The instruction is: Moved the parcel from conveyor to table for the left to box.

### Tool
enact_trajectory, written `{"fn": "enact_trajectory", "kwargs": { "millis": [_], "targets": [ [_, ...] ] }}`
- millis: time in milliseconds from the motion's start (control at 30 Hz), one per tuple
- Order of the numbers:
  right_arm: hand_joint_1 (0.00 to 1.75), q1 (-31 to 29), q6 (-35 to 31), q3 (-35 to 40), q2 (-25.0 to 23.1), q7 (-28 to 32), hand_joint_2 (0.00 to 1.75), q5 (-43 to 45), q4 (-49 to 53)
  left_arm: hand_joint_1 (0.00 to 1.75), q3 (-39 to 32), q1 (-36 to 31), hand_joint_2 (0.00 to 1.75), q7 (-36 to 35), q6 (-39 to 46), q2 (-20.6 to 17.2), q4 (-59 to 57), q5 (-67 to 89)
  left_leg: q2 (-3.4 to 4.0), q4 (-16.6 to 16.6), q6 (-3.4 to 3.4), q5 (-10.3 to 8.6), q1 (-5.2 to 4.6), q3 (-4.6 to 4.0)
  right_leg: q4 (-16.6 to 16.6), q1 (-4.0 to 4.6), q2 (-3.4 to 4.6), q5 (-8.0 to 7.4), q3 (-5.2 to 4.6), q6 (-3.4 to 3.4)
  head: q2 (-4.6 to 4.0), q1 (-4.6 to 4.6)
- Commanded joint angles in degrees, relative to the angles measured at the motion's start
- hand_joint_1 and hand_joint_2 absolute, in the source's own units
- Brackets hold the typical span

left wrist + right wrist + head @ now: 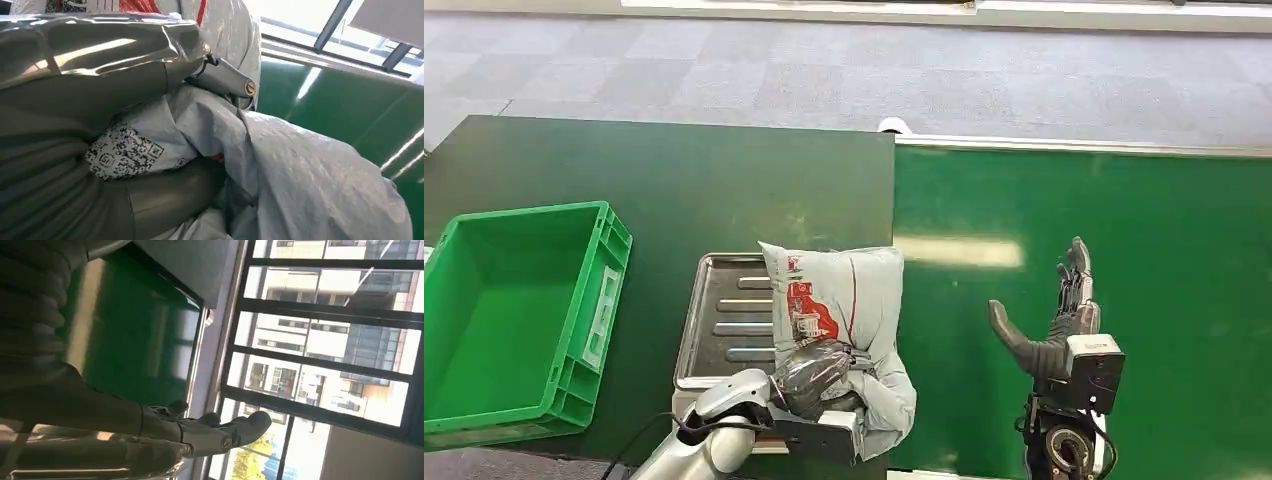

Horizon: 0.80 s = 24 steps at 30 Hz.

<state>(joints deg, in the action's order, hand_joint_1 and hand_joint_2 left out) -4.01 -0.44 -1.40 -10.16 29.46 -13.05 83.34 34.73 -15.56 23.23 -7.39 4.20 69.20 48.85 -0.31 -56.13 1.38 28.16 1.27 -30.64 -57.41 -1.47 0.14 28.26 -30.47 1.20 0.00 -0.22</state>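
Two hands: one busy on the parcel, one idle over the belt.
Green box [519, 320]: far left on the dark surface [674, 170], open top, nothing seen inside.
Metal tray [724, 320]: just right of the box, ribbed floor, carrying the left part of the parcel.
Parcel [839, 310]: grey mailer with red print, lying on the tray and overhanging its right edge, close to the seam with the conveyor; long axis runs away from the robot toward the far side.
Left hand [816, 378]: on the near end of the parcel, fingers wrapped around bunched film; the left wrist view shows the thumb [100, 45] pressed over the bag beside a printed code label [125, 152], so it is clamped on the parcel.
Conveyor [1124, 220]: bright green belt on the right, bare where seen.
Right hand [1054, 320]: upright above the belt, well apart from the parcel, fingers spread and holding nothing.
Key relation: the box lies to the left of the held parcel, across the tray; the left hand is the nearer by far, so the carry would go leftward, by my judgement.
Risk: limp bag may sag and catch the box rim.
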Motion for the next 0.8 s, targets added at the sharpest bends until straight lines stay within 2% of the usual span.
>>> {"fn": "enact_trajectory", "kwargs": {
  "millis": [33, 400, 433, 467, 533, 633, 700, 733, 800],
  "targets": [
    [0.0, -0.3, -0.3, -0.3, 0.2, -0.1, 1.75, 0.3, -1.2, 1.75, 1.5, 0.5, 1.75, -0.3, -0.3, -1.6, -5.3, 0.7, 0.06, 0.1, -0.05, -0.04, -0.03, 0.03, 0.0, -0.01, 0.04, -0.05, -0.01, -0.06, 0.0, 0.0],
    [0.0, -0.3, -0.5, -0.4, 0.3, -0.1, 1.75, 0.6, -1.4, 1.75, 0.2, 0.9, 1.75, 1.3, 2.7, -0.9, -5.6, 0.5, 0.1, 0.1, -0.08, -0.08, -0.03, 0.01, 0.1, 0.0, 0.07, -0.1, -0.04, -0.09, 0.0, 0.0],
    [0.0, -0.6, 0.3, -0.5, -0.3, 0.3, 1.75, 1.4, -1.4, 1.75, -6.6, 3.5, 1.75, 16.8, 24.3, 2.0, 1.5, -13.7, 0.08, 0.1, -0.06, -0.05, -0.03, 0.04, 0.1, -0.01, 0.06, -0.07, -0.01, -0.07, 0.0, 0.0],
    [0.0, -1.1, 0.3, 0.0, -0.3, 0.1, 1.75, 1.4, -1.9, 1.75, -9.3, 3.3, 1.75, 16.5, 34.2, 1.9, 6.4, -14.0, 0.16, 0.1, -0.12, -0.08, -0.03, -0.11, 0.1, 0.0, 0.11, -0.13, -0.17, -0.1, 0.0, 0.0],
    [0.0, -1.6, -0.2, 0.5, 0.0, 0.3, 1.75, 1.8, -2.9, 1.75, -12.2, 3.4, 1.75, 16.8, 36.4, 2.3, 11.0, -15.4, 0.18, -0.1, -0.04, -0.01, 0.03, -0.17, -0.1, 0.05, 0.15, -0.07, -0.2, -0.08, 0.0, 0.04],
    [0.0, -1.5, -0.9, 1.0, 0.7, 1.1, 1.75, 2.6, -3.8, 1.75, -12.4, 2.5, 1.75, 16.8, 47.0, 1.3, 12.9, -14.2, 0.15, 0.0, -0.05, -0.06, 0.01, -0.32, 0.0, 0.03, 0.07, -0.09, -0.41, -0.09, 0.0, -0.02],
    [0.0, -0.7, -1.4, 1.8, 1.3, 1.8, 1.75, 3.1, -4.1, 1.75, -17.5, 3.0, 1.75, 16.8, 47.4, 2.8, 15.5, -10.6, 0.13, 0.0, -0.07, -0.06, 0.03, -0.3, 0.0, 0.06, 0.09, -0.11, -0.37, -0.12, 0.0, -0.07],
    [0.0, -0.6, -1.6, 1.9, 1.4, 2.0, 1.75, 3.3, -4.3, 1.75, -17.9, 2.8, 1.75, 16.8, 47.4, 2.5, 15.9, -11.6, 0.07, 0.0, -0.06, -0.03, 0.02, -0.32, 0.0, 0.04, 0.07, -0.07, -0.36, -0.08, 0.0, 0.02],
    [0.0, -0.6, -1.9, 2.3, 1.8, 2.4, 1.75, 3.6, -4.8, 1.75, -23.9, 2.9, 1.75, 16.8, 47.4, 4.4, 19.7, -5.8, 0.16, 0.0, -0.08, -0.02, 0.04, -0.44, 0.0, 0.07, 0.14, -0.1, -0.5, -0.08, 0.0, 0.0]
  ]
}}
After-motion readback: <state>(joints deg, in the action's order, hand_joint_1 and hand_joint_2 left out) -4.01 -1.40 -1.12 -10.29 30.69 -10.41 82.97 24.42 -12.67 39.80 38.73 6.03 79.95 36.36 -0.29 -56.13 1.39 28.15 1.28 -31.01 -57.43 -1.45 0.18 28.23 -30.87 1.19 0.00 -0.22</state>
